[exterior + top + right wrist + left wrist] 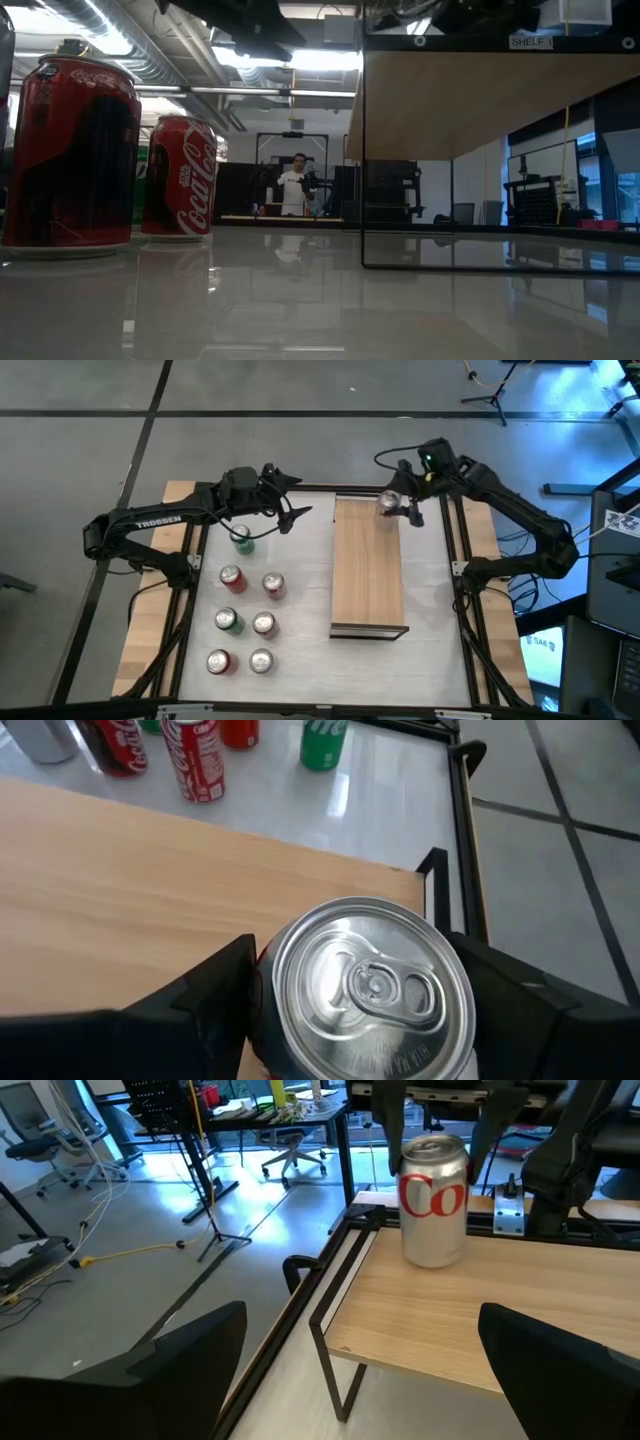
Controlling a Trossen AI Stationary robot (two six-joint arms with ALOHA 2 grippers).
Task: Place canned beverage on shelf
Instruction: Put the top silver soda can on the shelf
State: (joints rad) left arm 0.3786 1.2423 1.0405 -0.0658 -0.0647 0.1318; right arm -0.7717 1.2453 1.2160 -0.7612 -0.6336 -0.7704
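Note:
A silver can with red lettering [434, 1200] stands upright on the light-wood shelf [368, 570], at its far right corner. My right gripper [392, 503] is shut on it. My left gripper [290, 500] is wide open and empty. It hovers left of the shelf's far end, past a green can [241, 540], and faces the silver can. Several more red, green and silver cans [245, 620] stand on the white tabletop left of the shelf. My right gripper pinches the silver can's upper side wall [408, 1160] between its two fingers [215, 995], one on each side, just below the rim. The fingers come from above, slanting in from the table's far right. The can stands upright with its bottom on the shelf board.
The shelf stands on a thin dark metal frame [362, 150] above the tabletop, and most of its board [120, 890] is bare. Two red cans [70, 150] stand close to the low camera. A person [295, 188] stands far back in the room.

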